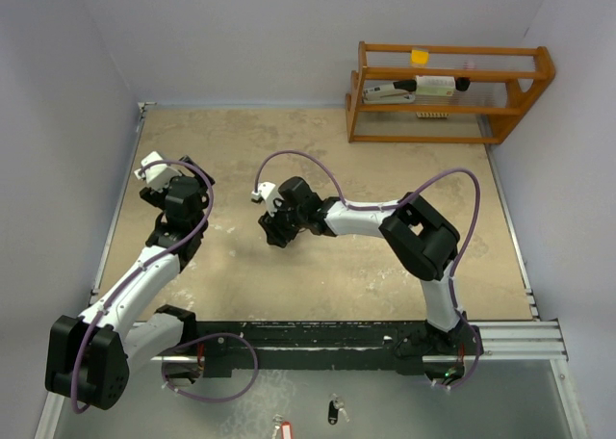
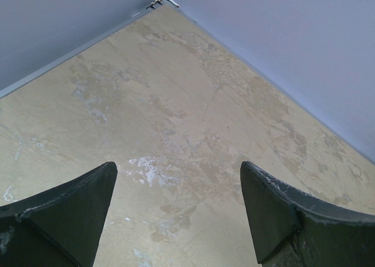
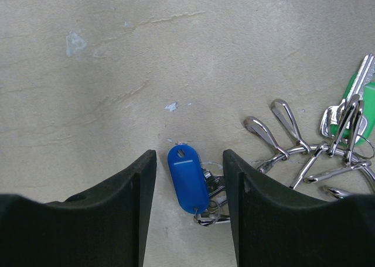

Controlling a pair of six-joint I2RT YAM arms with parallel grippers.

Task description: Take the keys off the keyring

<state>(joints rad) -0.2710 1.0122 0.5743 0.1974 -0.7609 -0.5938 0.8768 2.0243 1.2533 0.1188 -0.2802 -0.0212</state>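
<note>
On the beige table (image 1: 318,141), near its middle, under the right arm's wrist: keyring (image 3: 304,153), a cluster of thin silver rings and small silver clips, lying flat just right of the right gripper (image 3: 188,161). Item, blue-headed key (image 3: 187,179): lies lengthwise in the gap between the two dark fingers (image 3: 117,214), with small silver rings bunched at its near end against the right-hand finger; whether it is linked to the main cluster cannot be told. Item, green-headed key (image 3: 358,103): at the far right of the cluster, partly covered by silver metal pieces, well apart from the fingers. Right gripper: fingers parted to a moderate width, straddling the blue head, gripping nothing. Left gripper (image 2: 179,170): to the left side of the table, fingers spread wide over bare surface, nothing between them. Other entries: wooden rack (image 1: 448,121) at the far right corner; black-tagged key (image 1: 334,410) and red-tagged key (image 1: 281,427) on the grey ledge in front of the arm bases.
</note>
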